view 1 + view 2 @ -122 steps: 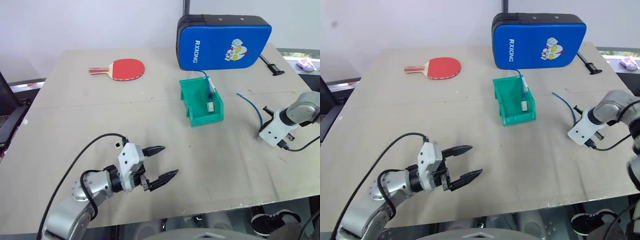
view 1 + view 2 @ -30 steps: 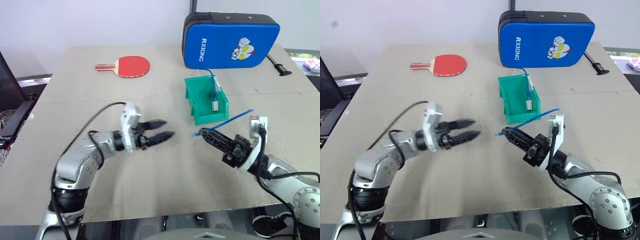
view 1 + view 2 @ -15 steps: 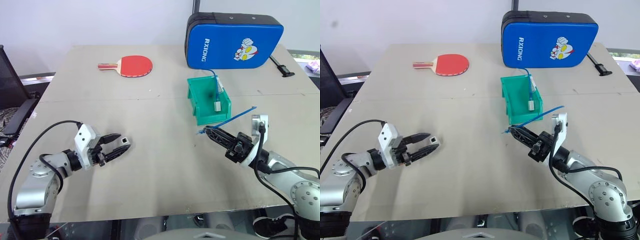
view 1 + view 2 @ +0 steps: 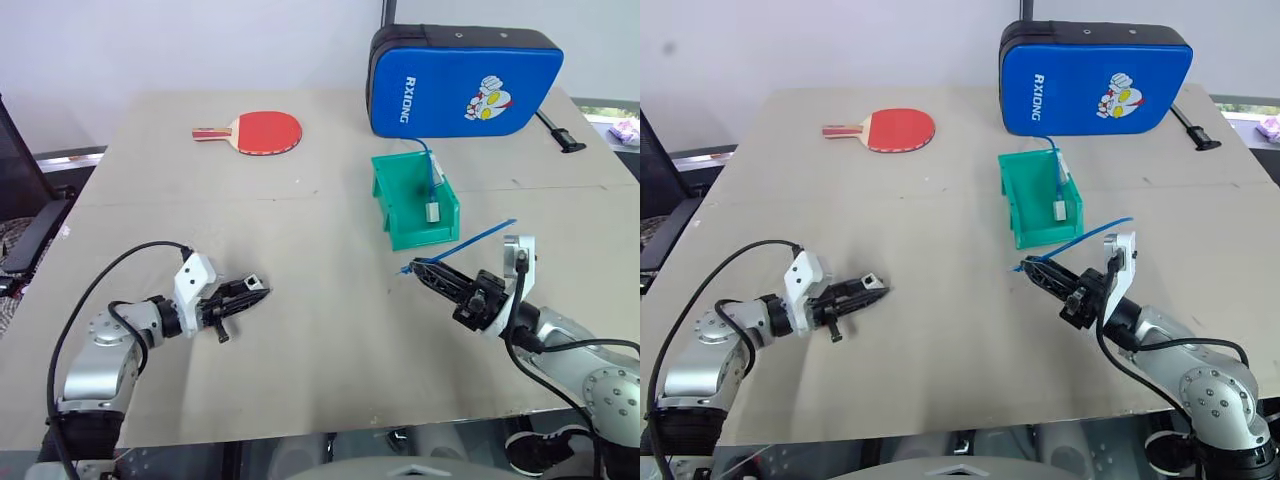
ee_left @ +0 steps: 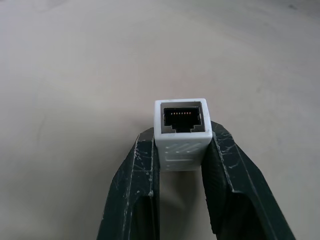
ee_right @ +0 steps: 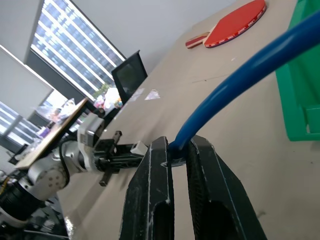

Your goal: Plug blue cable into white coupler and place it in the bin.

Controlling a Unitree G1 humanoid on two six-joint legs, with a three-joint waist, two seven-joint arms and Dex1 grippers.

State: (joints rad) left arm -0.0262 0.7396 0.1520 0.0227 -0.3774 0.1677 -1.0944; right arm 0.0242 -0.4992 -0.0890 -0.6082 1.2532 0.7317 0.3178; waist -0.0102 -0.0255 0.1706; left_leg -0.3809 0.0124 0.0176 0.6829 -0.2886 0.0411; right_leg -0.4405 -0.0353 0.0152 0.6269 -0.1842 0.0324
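My left gripper (image 4: 252, 291) lies low over the table at the front left, shut on the white coupler (image 5: 181, 131). The coupler sits between the fingertips with its dark socket facing outward. My right gripper (image 4: 416, 268) is at the front right, pointing left toward the other hand, shut on the blue cable (image 4: 470, 242) near its plug end. The rest of the cable trails up and to the right behind the gripper. In the right wrist view the cable (image 6: 240, 80) rises from between the fingers. The green bin (image 4: 424, 236) stands mid-table behind the right gripper.
A second blue cable with a grey-white block (image 4: 433, 211) lies in the bin. A big blue padded case (image 4: 462, 80) stands behind it. A red paddle (image 4: 262, 132) lies at the back left. A black chair (image 4: 20, 215) stands past the table's left edge.
My left gripper moved left and toward the back of the table, and its fingers shut on the white coupler. The right gripper has picked up the blue cable and moved left.
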